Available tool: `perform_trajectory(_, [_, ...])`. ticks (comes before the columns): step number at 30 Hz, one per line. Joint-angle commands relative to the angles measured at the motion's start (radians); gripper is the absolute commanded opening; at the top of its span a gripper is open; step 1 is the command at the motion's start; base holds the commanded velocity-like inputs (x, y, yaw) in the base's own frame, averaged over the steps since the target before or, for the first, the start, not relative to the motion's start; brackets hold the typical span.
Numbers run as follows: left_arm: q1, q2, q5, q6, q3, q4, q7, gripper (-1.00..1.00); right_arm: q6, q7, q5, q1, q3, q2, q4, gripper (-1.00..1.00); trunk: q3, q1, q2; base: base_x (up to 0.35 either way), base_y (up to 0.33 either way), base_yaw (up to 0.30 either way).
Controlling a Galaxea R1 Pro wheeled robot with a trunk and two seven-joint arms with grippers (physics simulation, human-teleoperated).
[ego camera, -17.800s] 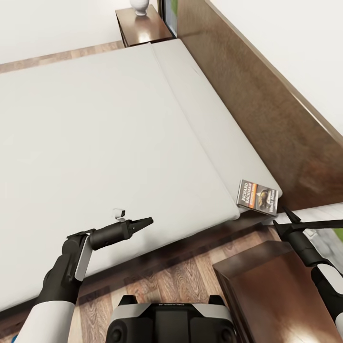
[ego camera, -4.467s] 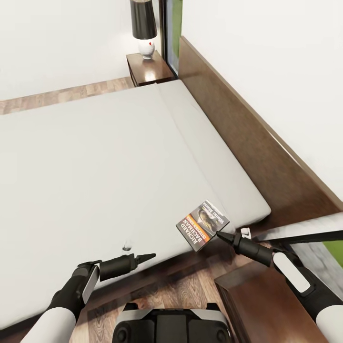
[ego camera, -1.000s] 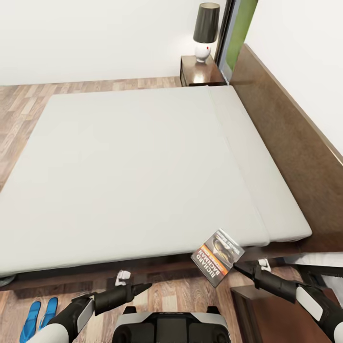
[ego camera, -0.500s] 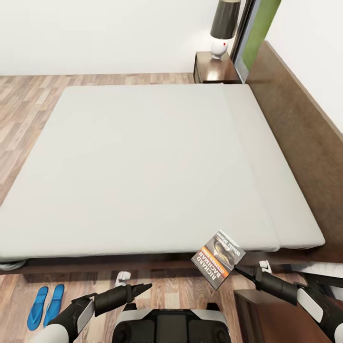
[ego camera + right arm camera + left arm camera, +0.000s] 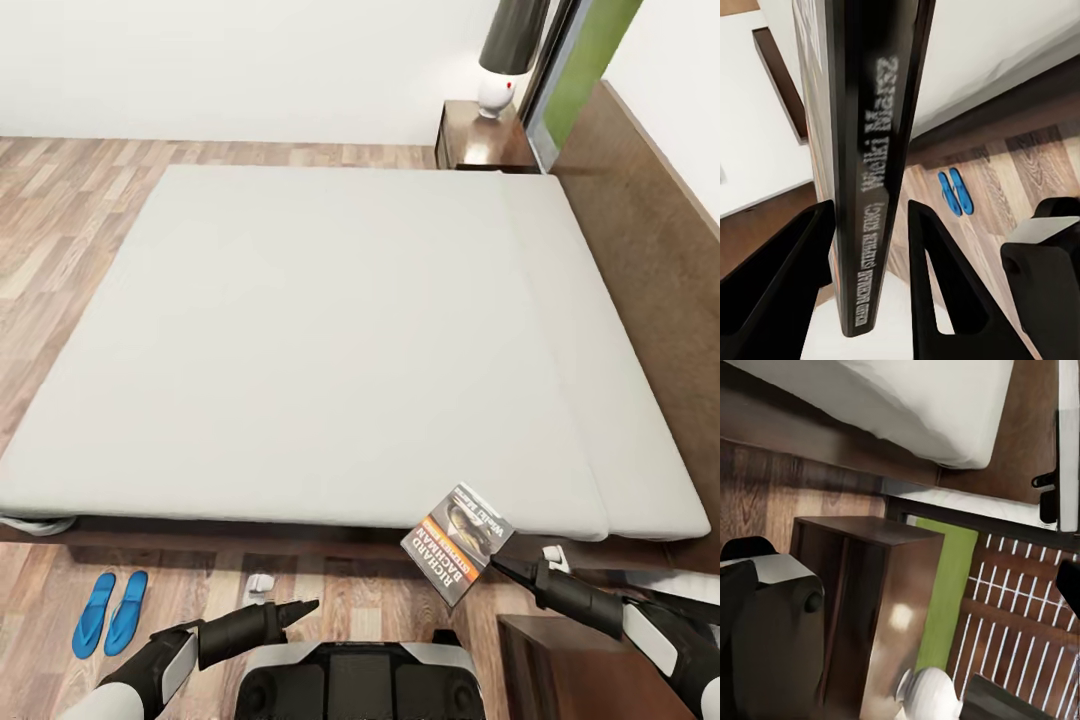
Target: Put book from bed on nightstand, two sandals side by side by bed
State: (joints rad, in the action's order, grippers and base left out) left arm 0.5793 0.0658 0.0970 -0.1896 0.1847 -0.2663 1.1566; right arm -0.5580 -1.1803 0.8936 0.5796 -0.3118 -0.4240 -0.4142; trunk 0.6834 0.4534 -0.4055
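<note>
1. The right gripper [image 5: 497, 567] clamps the book [image 5: 457, 541], a thin paperback with dark pictured cover, orange band and white "RICHARD", held off the bed [image 5: 330, 340], just past its near edge.
2. The left gripper [image 5: 305, 605] is wide open, holding nothing.
3. Two blue sandals [image 5: 111, 613] lie side by side on the floor [image 5: 40, 230] beside the bed's near corner.

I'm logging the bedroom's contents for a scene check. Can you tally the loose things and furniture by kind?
Book: 1
Blue sandals: 2
Bed: 1
Nightstands: 2, far one, near one
Lamps: 2
Total: 8
</note>
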Motion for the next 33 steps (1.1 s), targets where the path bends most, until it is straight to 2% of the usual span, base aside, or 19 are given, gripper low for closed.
perform_trajectory(1, [0.001, 0.0, 0.006, -0.01, -0.001, 0.004, 0.003, 1.0, -0.008, -0.001, 0.01, 0.0, -0.006, -0.001, 0.0, -1.0, 0.002, 0.0, -0.002, 0.0, 0.0, 0.167])
perform_trajectory(15, [0.001, 0.002, 0.007, -0.009, 0.0, 0.067, 0.002, 1.0, -0.008, -0.001, 0.01, 0.001, -0.006, -0.001, -0.01, -1.0, 0.018, 0.0, -0.002, 0.0, 0.0, 0.204])
perform_trajectory(33, [0.001, 0.002, 0.007, -0.008, 0.0, 0.075, 0.002, 1.0, -0.009, -0.002, 0.01, 0.001, -0.006, -0.001, -0.01, -1.0, 0.031, 0.0, -0.002, 0.0, 0.0, 0.259])
